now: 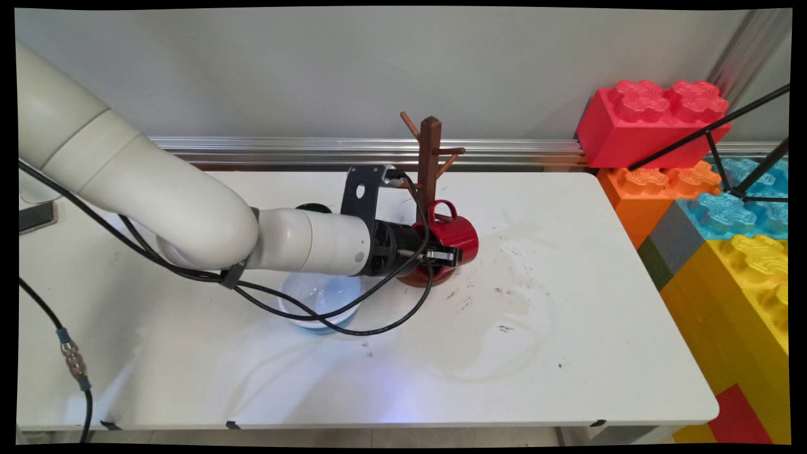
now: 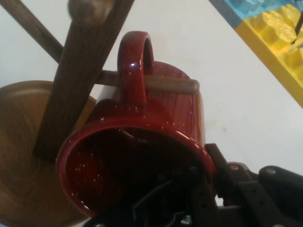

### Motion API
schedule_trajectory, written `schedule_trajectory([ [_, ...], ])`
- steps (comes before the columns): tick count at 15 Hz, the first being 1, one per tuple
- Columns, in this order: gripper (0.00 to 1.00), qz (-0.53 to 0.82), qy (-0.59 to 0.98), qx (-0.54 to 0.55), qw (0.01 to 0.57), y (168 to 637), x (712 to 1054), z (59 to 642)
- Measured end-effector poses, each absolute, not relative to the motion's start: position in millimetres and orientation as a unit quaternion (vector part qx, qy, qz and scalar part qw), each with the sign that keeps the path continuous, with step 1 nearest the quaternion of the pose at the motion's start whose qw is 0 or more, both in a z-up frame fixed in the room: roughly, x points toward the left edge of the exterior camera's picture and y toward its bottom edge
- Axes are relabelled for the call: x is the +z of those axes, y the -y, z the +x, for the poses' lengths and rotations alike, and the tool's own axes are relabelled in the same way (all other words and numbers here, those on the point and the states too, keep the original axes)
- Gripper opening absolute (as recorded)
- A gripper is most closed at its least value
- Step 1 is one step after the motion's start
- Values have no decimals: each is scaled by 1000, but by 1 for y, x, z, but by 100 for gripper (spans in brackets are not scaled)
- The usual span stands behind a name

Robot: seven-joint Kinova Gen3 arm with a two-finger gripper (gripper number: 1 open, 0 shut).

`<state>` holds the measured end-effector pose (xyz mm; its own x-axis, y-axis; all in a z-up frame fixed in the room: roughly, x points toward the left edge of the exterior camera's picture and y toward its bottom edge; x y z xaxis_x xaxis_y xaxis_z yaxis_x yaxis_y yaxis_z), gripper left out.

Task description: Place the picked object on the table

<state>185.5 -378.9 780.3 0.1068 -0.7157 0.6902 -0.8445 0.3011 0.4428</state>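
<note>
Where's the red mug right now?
Main view, table centre: the red mug lies sideways in the gripper, its handle over a low peg of the wooden mug tree.

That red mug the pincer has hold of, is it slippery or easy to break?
The red mug looks glossy, so probably slick; the pincer grips its rim, one finger inside. It looks like speckled enamel or ceramic, likely rigid and chippable. Its handle is threaded on a peg, which may steady it.

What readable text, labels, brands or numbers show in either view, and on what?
None can be read in either view.
The red mug, held on its side in the gripper by the wooden mug tree, bears only pale speckles, no lettering.
The toy blocks at the table's right end show moulded studs, no words.
The white arm shows no lettering from here.
The bowl is plain.
</note>
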Motion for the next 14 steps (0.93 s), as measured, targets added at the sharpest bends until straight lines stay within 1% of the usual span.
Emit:
schedule_trajectory([
  [8, 0, 574, 671, 55, 466, 366, 791, 182],
  [14, 0, 558, 675, 33, 482, 350, 808, 166],
])
